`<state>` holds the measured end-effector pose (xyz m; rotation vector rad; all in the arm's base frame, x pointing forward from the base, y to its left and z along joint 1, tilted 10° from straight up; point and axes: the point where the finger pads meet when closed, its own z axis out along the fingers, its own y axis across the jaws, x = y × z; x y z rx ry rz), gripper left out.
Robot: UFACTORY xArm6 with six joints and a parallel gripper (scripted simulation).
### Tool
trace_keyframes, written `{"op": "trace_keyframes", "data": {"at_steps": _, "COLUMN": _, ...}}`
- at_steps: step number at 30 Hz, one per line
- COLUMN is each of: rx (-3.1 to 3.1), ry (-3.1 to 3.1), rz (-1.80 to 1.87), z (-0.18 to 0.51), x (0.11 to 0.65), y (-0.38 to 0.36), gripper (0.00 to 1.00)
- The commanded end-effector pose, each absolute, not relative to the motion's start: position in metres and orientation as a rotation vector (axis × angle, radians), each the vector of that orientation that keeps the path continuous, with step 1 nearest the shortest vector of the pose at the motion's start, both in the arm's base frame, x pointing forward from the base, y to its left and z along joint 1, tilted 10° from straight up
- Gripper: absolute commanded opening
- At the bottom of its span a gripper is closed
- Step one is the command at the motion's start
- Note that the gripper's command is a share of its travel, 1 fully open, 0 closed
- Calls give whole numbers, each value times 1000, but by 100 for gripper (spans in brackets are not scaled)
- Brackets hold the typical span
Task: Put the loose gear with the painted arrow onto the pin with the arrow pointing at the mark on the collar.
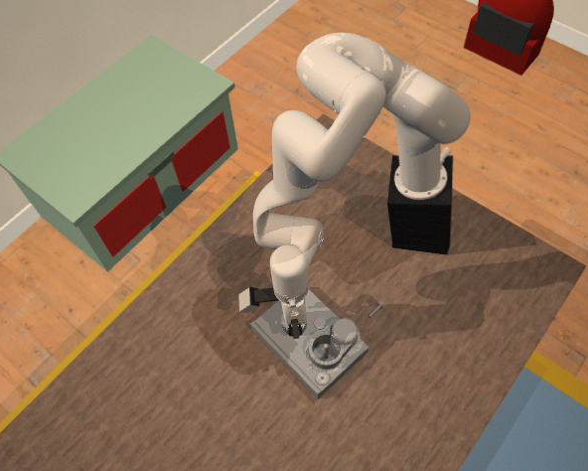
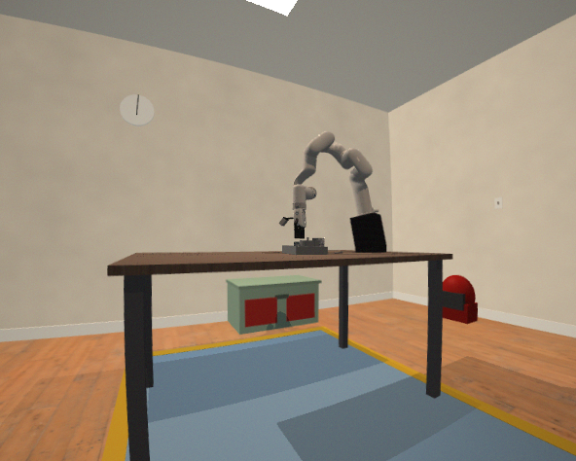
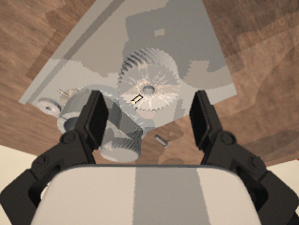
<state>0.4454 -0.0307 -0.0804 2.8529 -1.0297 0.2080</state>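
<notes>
In the wrist view the loose gear [image 3: 154, 78] lies flat on the grey timing case [image 3: 186, 45] [image 1: 276, 337] [image 2: 293, 250]. A small outlined arrow [image 3: 136, 98] is painted near its hub. My gripper [image 3: 149, 101] [image 1: 294, 328] [image 2: 299, 231] is open and empty. It hangs a little above the gear with a finger on either side, touching nothing. In the top view the gripper hides the gear. A second gear [image 3: 121, 142] [image 1: 344, 332] stands on the case beside the round collar [image 3: 70, 116] [image 1: 314, 355]. I cannot make out the pin or the mark.
A small grey bolt [image 1: 375, 308] [image 3: 161, 140] lies on the brown table beyond the case. The arm's black base block [image 1: 419, 218] [image 2: 368, 232] stands at the back. A small disc sits at the case's near corner.
</notes>
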Motion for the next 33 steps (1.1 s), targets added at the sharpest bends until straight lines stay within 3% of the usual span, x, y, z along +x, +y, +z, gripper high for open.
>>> {"op": "trace_keyframes", "data": {"at_steps": 1, "rx": 2854, "ry": -1030, "rz": 213, "z": -79, "x": 447, "y": -31, "gripper": 93}}
{"op": "trace_keyframes", "data": {"at_steps": 33, "rx": 2854, "ry": -1030, "rz": 213, "z": -88, "x": 448, "y": -32, "gripper": 93}}
